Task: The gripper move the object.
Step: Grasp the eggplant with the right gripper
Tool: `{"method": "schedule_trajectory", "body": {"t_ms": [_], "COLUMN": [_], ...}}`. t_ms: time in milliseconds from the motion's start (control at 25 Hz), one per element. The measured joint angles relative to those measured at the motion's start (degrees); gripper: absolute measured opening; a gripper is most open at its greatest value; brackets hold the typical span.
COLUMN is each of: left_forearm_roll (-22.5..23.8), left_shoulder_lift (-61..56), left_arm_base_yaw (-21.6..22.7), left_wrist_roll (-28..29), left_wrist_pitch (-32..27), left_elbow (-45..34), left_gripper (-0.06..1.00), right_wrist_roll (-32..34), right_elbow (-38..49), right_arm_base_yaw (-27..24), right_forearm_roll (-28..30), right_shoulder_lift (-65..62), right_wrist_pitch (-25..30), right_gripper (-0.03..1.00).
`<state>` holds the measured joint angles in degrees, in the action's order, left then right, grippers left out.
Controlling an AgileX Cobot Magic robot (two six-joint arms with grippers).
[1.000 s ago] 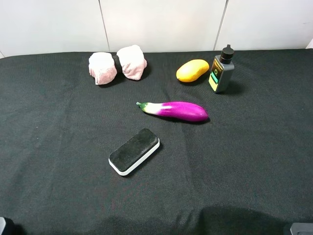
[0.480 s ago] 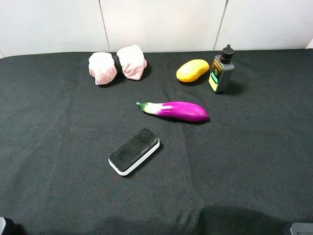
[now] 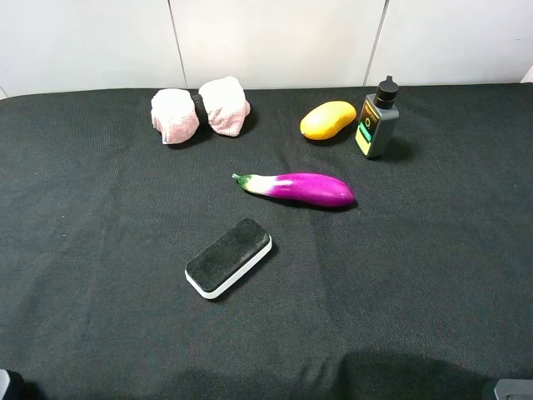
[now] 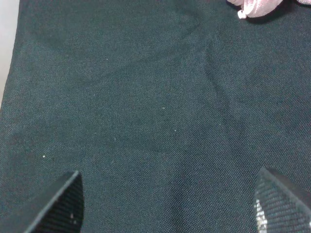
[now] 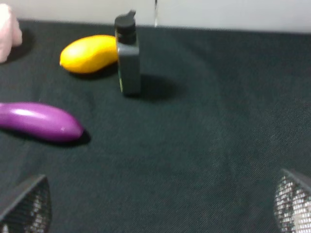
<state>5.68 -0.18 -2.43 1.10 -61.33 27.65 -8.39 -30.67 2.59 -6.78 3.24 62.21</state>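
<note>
The purple eggplant [image 3: 300, 188] lies on the black cloth near the middle, green stem pointing left. It also shows in the right wrist view [image 5: 41, 121]. My left gripper [image 4: 167, 204] is open over bare cloth, only its fingertips [image 4: 63, 201] showing. My right gripper [image 5: 160, 206] is open and empty, well short of the eggplant, with its fingertips [image 5: 26, 204] at the frame's edge. In the exterior high view only bits of the arms show at the bottom corners.
A black-topped white eraser block [image 3: 228, 257] lies in front of the eggplant. A yellow mango [image 3: 327, 119] and a grey bottle with a black cap [image 3: 377, 119] stand at the back right. Two pink cloth bundles [image 3: 200, 109] sit at the back left.
</note>
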Motion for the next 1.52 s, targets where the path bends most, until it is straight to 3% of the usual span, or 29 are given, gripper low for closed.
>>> {"method": "schedule_trajectory", "body": {"t_ms": [640, 1200, 1520], "left_forearm_roll": [0.0, 0.0, 0.0], "left_shoulder_lift": [0.0, 0.0, 0.0], "left_arm_base_yaw": [0.0, 0.0, 0.0], "left_wrist_roll": [0.0, 0.0, 0.0], "left_wrist_pitch": [0.0, 0.0, 0.0], "left_elbow": [0.0, 0.0, 0.0], "left_gripper": [0.71, 0.71, 0.71], "right_wrist_roll": [-6.46, -10.44, -12.77], "right_elbow": [-16.74, -30.45, -43.16], "right_arm_base_yaw": [0.0, 0.0, 0.0], "right_forearm_roll": [-1.16, 1.15, 3.38], "right_shoulder_lift": [29.82, 55.26, 67.4], "right_wrist_pitch": [2.91, 3.27, 6.23], "right_gripper": [0.69, 0.69, 0.69]}}
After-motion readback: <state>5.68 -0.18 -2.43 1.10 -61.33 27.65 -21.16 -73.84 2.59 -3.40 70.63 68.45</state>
